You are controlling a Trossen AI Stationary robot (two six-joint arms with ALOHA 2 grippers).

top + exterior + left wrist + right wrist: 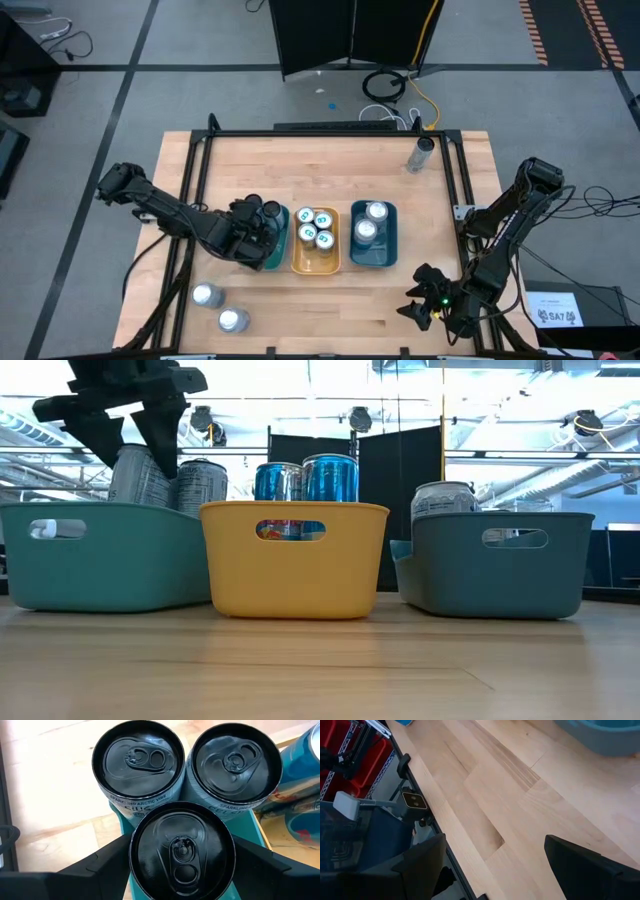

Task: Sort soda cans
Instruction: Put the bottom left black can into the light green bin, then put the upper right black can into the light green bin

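My left gripper point(256, 232) hangs over the teal tray point(274, 258), shut on a dark-topped soda can point(182, 852). Two more dark-topped cans point(138, 757) point(233, 762) stand just beyond it in the same tray. In the low view the gripper point(135, 445) comes down onto the held can point(135, 478). Four blue-green-topped cans point(316, 228) stand in the orange tray point(315, 266). Two silver-topped cans point(370, 222) are in the blue tray point(391, 250). My right gripper point(424, 303) waits open over the table's near right corner. My left gripper pinches the dark-topped can by its upper wall point(134, 865), one finger point(102, 865) on each side of it. It comes from above, pointing down. The can stands upright inside the teal tray. Whether its base rests on the tray floor is hidden by the tray wall.
Two silver-topped cans point(206, 295) point(232, 320) stand on the table near its near left corner. Another can point(421, 155) is by the far edge. Bare wood lies between the trays and the far edge. A black frame rail point(330, 132) runs around the tabletop.
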